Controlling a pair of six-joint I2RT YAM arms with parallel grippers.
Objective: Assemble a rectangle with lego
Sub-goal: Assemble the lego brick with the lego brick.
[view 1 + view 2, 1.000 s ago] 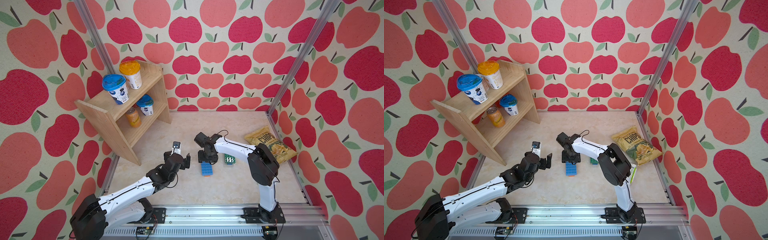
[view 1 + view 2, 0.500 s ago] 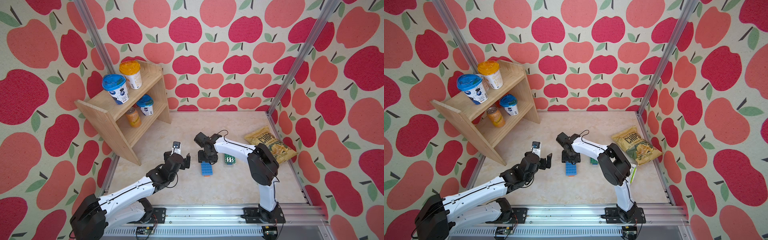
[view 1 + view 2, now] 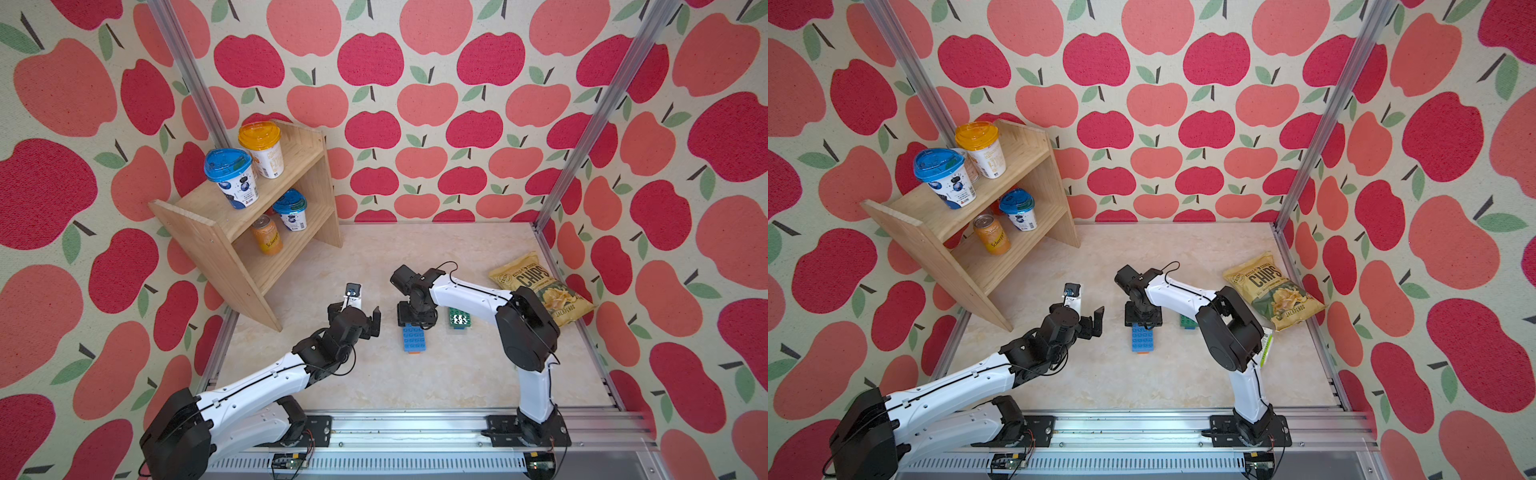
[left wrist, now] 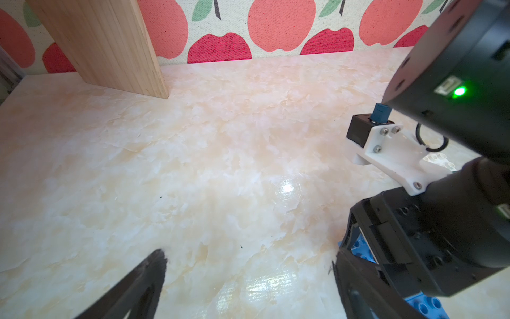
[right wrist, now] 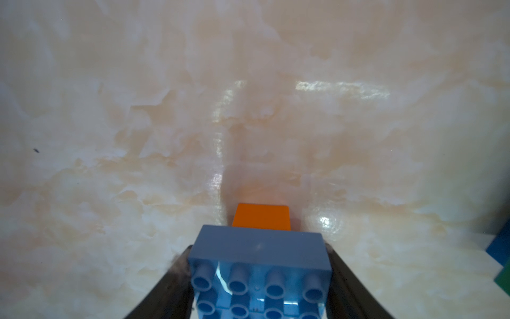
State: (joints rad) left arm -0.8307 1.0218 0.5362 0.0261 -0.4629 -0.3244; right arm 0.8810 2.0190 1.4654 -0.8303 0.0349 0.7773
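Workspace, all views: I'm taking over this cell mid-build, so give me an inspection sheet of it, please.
Surface: marbled tabletop, glossy.
Job's things: blue brick atop orange brick; green brick atop another blue brick, apart beside it.
Clutter: chips bag; wooden shelf holding cups and a can.
Grippers: right gripper shut on blue brick; left gripper open, empty.
Cables: black cable looping off right wrist, clear of bricks.
Surroundings: apple-print walls, aluminium frame.
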